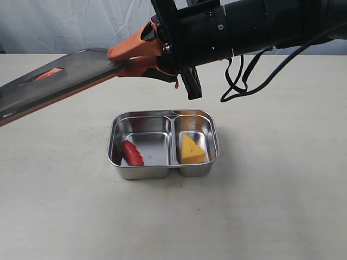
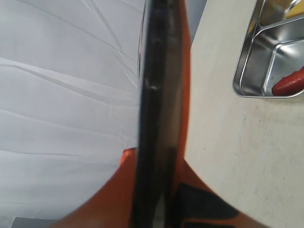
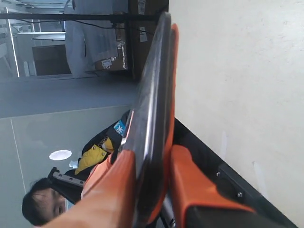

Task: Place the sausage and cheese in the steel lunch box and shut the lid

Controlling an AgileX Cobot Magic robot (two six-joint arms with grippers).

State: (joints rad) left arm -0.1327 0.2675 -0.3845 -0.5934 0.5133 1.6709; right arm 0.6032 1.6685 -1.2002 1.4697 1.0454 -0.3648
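I'm watching a pale cream, matte table point(image 1: 271, 216) that is carrying just one thing directly on its surface: the steel lunch box point(image 1: 146, 172). In the exterior view it is sitting flat near the middle, open side up. Its long sides are running from 9 to 3 o'clock and its dividing wall from 12 to 6.

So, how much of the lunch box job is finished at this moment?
Done: the sausage and the cheese lie in separate compartments of the steel lunch box. In hand: the lid is up in the air, clamped by the left gripper and the right gripper. Left: lower the lid onto the box and close it.
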